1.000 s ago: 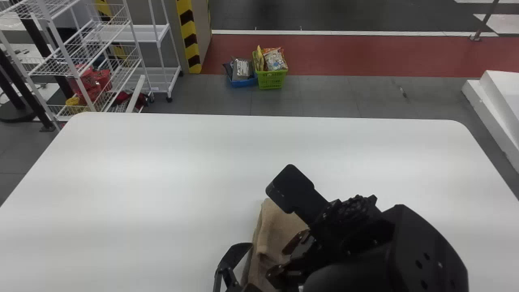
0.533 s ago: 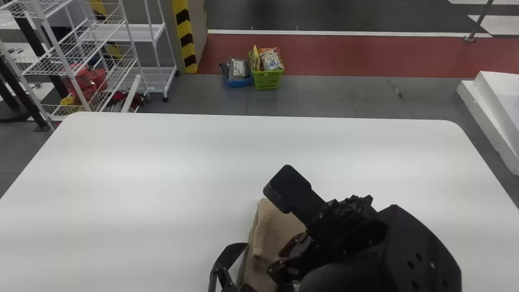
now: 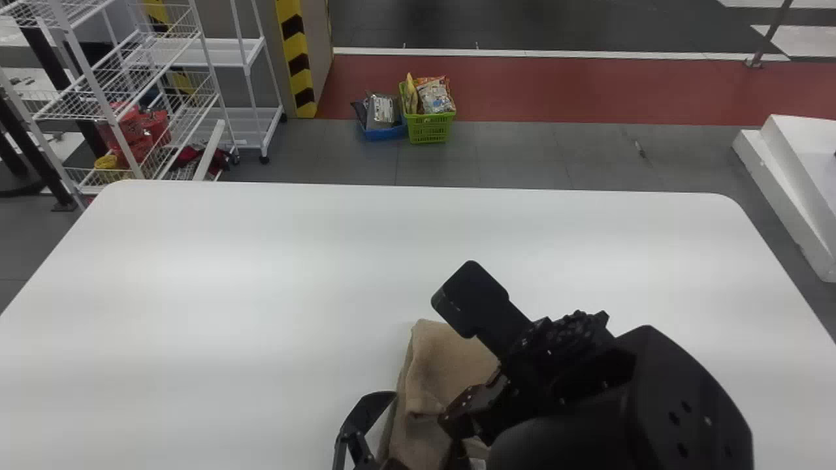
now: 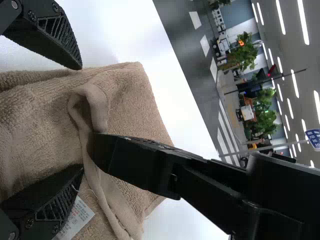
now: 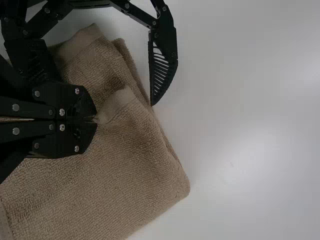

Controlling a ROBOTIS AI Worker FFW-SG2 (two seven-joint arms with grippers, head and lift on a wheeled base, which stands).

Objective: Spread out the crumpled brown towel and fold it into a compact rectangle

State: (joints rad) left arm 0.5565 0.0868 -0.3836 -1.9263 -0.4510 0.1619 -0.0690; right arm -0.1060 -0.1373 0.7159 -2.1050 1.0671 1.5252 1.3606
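The brown towel (image 3: 434, 372) lies in folded layers near the table's front edge, partly hidden by the black arms. On its left side in the head view is my left gripper (image 3: 367, 418); in the left wrist view that gripper (image 4: 80, 117) stands open, its fingers apart over the towel (image 4: 40, 115). My right gripper (image 3: 452, 425) reaches over the towel from the right. Seen from the right wrist, this gripper (image 5: 95, 120) is shut on a raised edge of the towel (image 5: 130, 170). A white label (image 4: 77, 217) shows beside the left gripper's lower finger.
The white table (image 3: 261, 294) stretches away beyond and to both sides of the towel. Past its far edge, a wire rack (image 3: 137, 98) stands at the left, and a green basket (image 3: 429, 128) and a blue one (image 3: 384, 132) sit on the floor.
The right gripper's fingers, apart earlier, have come together on the towel. Its arm has shifted slightly rightward since half a second ago, while the head view has drifted a little.
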